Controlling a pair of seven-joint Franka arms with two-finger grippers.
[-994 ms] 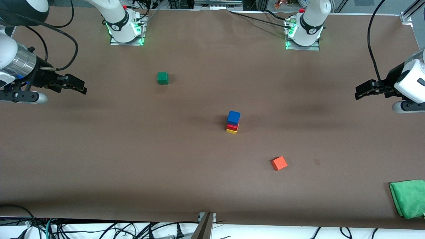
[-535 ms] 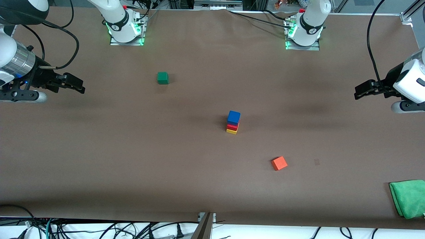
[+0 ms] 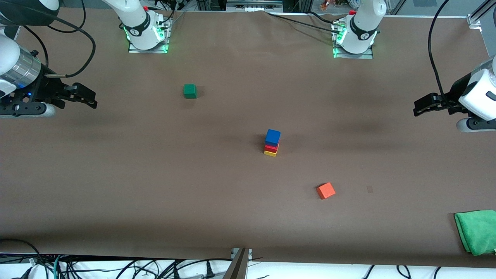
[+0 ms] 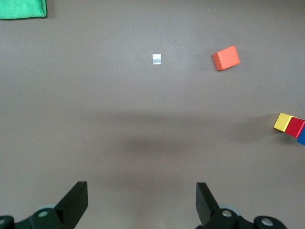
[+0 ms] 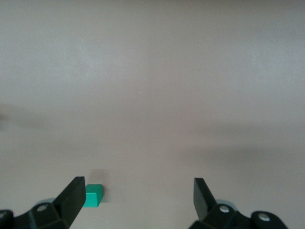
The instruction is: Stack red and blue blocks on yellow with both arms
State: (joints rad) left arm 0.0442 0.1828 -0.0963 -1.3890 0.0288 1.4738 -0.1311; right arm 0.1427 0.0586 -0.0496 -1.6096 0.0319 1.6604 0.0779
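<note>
A stack stands at the table's middle: the blue block (image 3: 272, 136) on the red block (image 3: 271, 147) on the yellow cube (image 3: 270, 153). In the left wrist view the yellow cube (image 4: 283, 122) and red block (image 4: 295, 127) show at the edge, with a sliver of blue. My left gripper (image 3: 418, 107) is open and empty, up in the air at the left arm's end of the table; its own view shows it too (image 4: 142, 198). My right gripper (image 3: 91, 100) is open and empty at the right arm's end; its own view shows it as well (image 5: 139, 193).
A dark green cube (image 3: 190, 91) sits toward the right arm's base and shows in the right wrist view (image 5: 94, 196). An orange cube (image 3: 326, 190) lies nearer the camera than the stack. A green cloth (image 3: 476, 231) lies at the corner by the left arm's end.
My right gripper has drawn back slightly toward the right arm's end of the table. The left gripper and the stack have not moved.
</note>
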